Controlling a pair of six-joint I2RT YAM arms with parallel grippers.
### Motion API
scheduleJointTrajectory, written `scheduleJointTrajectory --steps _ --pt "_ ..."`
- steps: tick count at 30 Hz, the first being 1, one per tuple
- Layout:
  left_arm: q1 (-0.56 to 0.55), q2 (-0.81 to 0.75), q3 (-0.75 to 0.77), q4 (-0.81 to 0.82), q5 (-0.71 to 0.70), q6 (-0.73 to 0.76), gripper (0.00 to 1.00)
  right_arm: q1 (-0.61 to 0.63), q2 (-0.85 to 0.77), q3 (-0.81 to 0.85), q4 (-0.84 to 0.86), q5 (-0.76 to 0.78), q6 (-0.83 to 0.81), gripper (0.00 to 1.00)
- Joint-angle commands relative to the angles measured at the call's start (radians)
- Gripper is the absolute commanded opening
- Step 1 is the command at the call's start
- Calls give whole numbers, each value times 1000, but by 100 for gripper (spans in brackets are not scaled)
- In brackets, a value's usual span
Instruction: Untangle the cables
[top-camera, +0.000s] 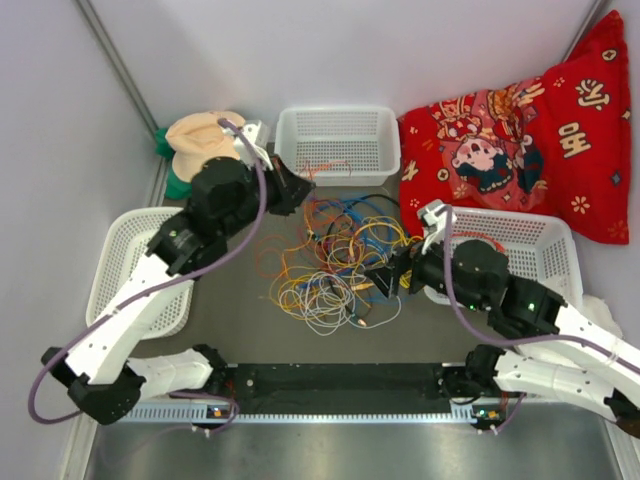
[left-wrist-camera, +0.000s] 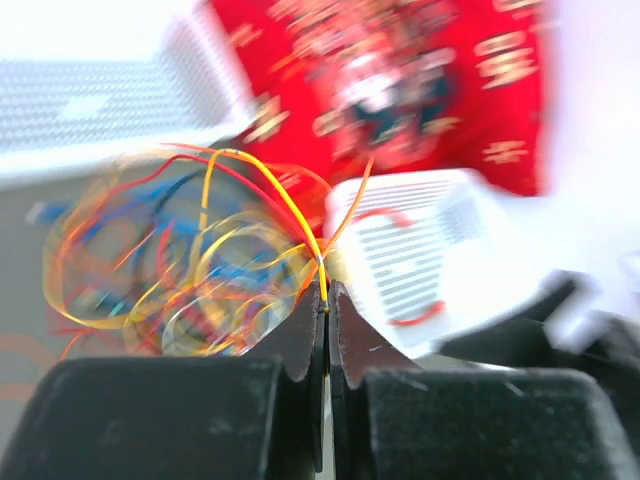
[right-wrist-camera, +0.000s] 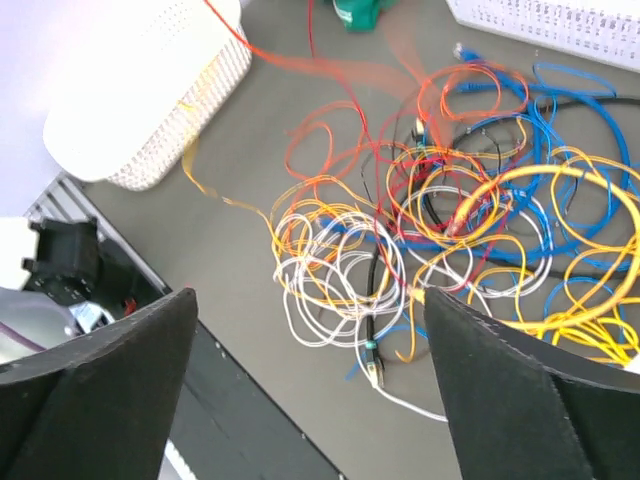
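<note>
The cables (top-camera: 335, 265) lie in a tangled heap of yellow, orange, blue, red, white and black loops on the grey table between both arms. My left gripper (top-camera: 290, 187) is at the heap's far left edge. In the left wrist view its jaws (left-wrist-camera: 326, 297) are shut on a thin yellow cable (left-wrist-camera: 300, 225) with an orange strand beside it, rising from the blurred heap (left-wrist-camera: 190, 270). My right gripper (top-camera: 385, 275) hovers at the heap's right side. It stands open (right-wrist-camera: 310, 300) above the white loops (right-wrist-camera: 340, 285) and a white cable's end plug (right-wrist-camera: 374, 368), holding nothing.
White baskets stand at the back centre (top-camera: 335, 140), left (top-camera: 120, 265) and right (top-camera: 530, 245). A red printed cloth (top-camera: 520, 140) lies at the back right and a peach and green plush toy (top-camera: 200, 140) at the back left. A black bar (top-camera: 340, 380) runs along the near edge.
</note>
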Motion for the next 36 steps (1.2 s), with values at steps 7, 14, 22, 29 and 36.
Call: scheduleJointTrajectory --steps 7,14,22,29,36 --pt "-3 -6 93 -44 297 10 0 12 -106 20 244 -172 -47 90" --pt "-3 -8 72 17 377 -58 0 12 20 83 346 -272 -69 86" --pt "-3 -18 61 34 390 -90 0 12 184 82 446 -322 -43 81" --pt "-4 -27 44 40 401 -105 0 12 264 72 547 -313 -26 76" --pt "-6 -35 21 54 412 -125 0 12 322 55 669 -224 2 51"
